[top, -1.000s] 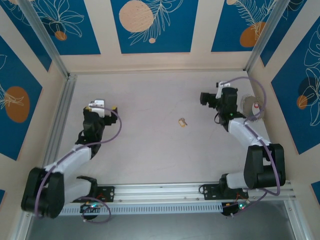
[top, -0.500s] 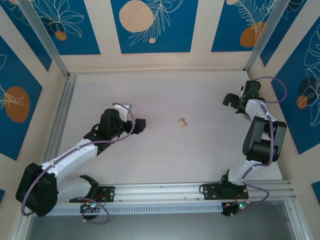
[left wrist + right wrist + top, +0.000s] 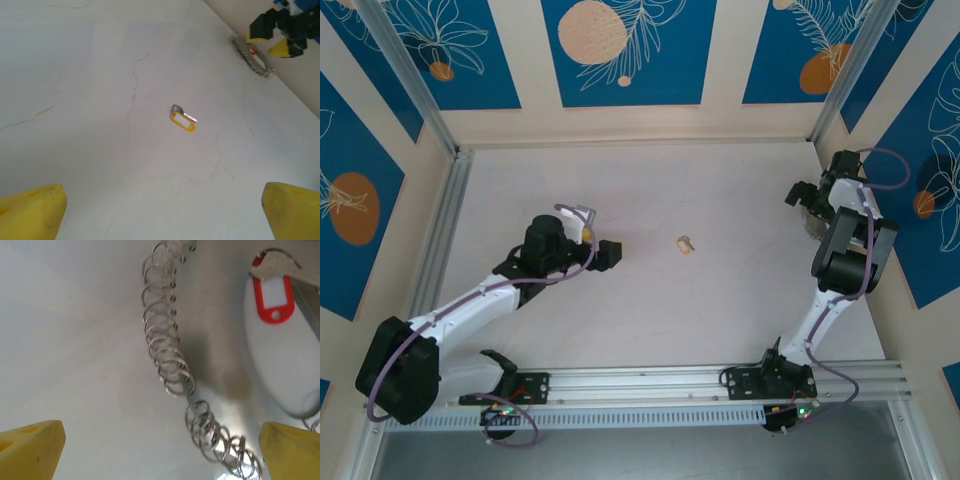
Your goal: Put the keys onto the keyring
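The left claw (image 3: 161, 212), with its yellow finger tips, has been swung in from the left side of the pale table (image 3: 75, 100) toward the middle. It is held wide open, and nothing is in it. Just ahead of it, the small silvery key with a yellow plastic tag (image 3: 183, 119) is seen lying flat and alone. It is not touched yet and is in the same spot as before. Farther off, by the right wall, the big thin silvery metal keyring (image 3: 167, 360) is lying with many little silvery loops strung along it, and a key with a red plastic tag (image 3: 272, 290) is close by. The right claw (image 3: 161, 450) has been moved out toward that wall and is now held over the keyring, also wide open with nothing gripped. So it is judged that the yellow key is about to be picked up while the keyring is made ready, and nothing has been joined yet
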You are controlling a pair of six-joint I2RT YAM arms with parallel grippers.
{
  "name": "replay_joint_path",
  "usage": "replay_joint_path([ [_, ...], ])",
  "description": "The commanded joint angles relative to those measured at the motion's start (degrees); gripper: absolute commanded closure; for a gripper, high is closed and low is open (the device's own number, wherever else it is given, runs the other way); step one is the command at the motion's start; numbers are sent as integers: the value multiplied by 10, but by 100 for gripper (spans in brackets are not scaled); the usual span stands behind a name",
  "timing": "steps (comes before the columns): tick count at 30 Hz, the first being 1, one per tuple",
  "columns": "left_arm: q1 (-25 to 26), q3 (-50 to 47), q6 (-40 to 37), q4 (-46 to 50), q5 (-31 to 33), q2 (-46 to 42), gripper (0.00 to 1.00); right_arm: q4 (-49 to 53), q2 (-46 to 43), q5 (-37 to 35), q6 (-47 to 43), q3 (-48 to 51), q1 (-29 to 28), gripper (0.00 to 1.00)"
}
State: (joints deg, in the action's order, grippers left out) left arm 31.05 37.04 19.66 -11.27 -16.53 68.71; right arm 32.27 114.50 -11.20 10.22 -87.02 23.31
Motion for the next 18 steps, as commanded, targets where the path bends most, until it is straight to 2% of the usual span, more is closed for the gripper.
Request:
replay_joint_path([
  [1, 4, 15, 7, -40, -39, 11, 0, 64, 26, -2, -19, -44, 12, 1],
  [12, 2, 9, 7, -68, -54, 6, 0, 150, 112, 30, -46, -143, 23, 1],
  [18, -2, 5, 4, -73, -47, 2, 0, 179, 148, 26, -54, -174, 20, 6],
])
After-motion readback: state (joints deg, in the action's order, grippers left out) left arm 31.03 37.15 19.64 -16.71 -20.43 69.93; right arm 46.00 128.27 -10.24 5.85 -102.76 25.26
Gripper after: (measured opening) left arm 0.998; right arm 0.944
